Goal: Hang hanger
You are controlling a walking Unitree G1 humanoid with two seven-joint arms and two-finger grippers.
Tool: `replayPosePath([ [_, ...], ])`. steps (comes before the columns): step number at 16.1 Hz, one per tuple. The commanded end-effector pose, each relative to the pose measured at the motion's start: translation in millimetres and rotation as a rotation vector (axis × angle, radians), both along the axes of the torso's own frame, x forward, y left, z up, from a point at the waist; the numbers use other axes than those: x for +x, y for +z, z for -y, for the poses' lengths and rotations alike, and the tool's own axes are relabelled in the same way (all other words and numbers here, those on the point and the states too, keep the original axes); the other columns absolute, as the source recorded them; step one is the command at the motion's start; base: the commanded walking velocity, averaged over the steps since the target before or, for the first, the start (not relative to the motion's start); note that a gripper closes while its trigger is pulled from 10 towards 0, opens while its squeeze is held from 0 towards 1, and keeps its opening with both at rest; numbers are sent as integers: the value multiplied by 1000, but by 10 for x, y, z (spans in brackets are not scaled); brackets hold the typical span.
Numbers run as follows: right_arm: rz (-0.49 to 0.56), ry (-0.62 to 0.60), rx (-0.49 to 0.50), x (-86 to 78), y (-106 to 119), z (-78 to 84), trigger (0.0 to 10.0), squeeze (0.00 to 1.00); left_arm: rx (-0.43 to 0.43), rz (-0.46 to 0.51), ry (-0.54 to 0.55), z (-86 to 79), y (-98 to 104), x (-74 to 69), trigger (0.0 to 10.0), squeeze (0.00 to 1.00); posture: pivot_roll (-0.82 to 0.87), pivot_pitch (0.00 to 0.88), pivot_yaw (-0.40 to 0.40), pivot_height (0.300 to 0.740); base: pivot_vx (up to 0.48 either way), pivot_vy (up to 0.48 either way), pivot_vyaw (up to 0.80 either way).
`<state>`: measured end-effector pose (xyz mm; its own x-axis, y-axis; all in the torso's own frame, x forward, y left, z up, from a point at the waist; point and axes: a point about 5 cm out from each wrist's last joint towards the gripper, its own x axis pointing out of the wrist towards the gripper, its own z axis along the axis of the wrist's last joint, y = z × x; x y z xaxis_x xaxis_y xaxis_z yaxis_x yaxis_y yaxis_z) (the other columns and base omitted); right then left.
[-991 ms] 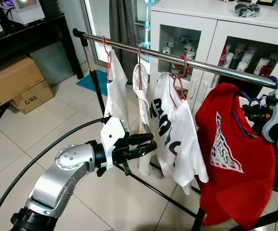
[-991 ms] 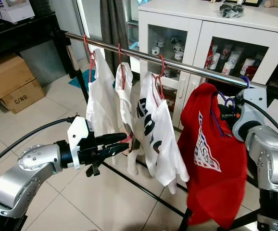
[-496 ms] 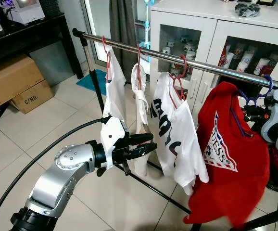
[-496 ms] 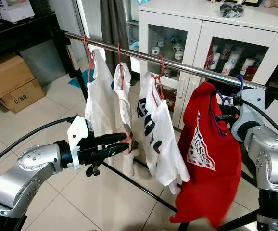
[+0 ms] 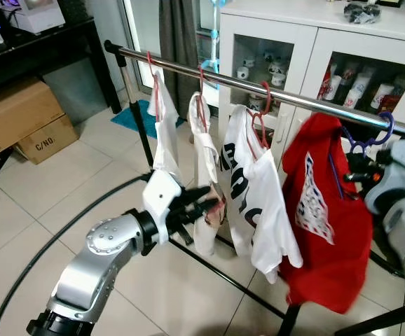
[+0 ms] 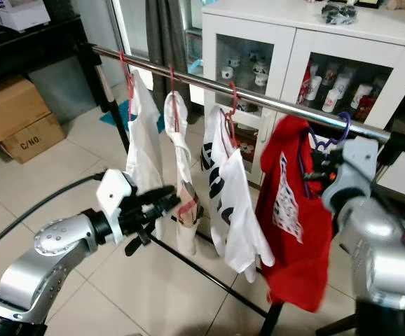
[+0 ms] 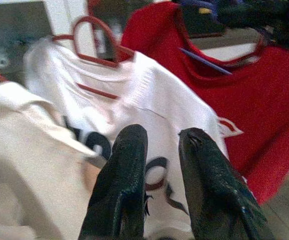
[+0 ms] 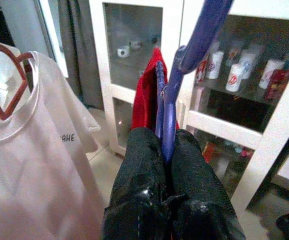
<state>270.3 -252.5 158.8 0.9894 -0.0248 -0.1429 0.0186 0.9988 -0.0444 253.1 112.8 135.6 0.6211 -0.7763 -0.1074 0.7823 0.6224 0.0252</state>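
standing across the scene is a metal clothes rail [image 5: 286, 93] in front of a white cabinet [image 5: 321, 42]. three white shirts [image 5: 255, 192] hang on it from red hangers [image 5: 260, 112]. next to them hangs a red shirt [image 5: 321, 210] on a purple hanger [image 5: 365, 142], whose hook seems to sit on the rail, though blur makes this not sure. the right gripper [image 8: 167, 150] is clamped on the purple hanger's neck, just below the rail. the left gripper [image 7: 162, 145] is lower, near the white shirts, its fingers slightly apart and holding nothing.
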Motion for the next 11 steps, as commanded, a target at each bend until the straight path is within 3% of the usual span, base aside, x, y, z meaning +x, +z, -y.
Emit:
replayPosePath([
  [1,80,7,3,-33,109,-84,0,0,-4,18,50,-55,0,3,10000,118,-110,0,72,740,0,0,0],
  [5,188,-5,-25,-93,154,-159,0,0,-43,11,189,-111,-55,38,10000,118,-117,0,73,740,0,0,0],
  [7,263,22,-42,-12,198,-220,0,0,-39,28,201,-84,-61,79,10000,114,-107,0,59,740,0,0,0],
  [11,244,38,-67,-55,100,-340,0,0,-8,8,201,-79,-119,47,10000,114,-93,0,35,740,0,0,0],
])
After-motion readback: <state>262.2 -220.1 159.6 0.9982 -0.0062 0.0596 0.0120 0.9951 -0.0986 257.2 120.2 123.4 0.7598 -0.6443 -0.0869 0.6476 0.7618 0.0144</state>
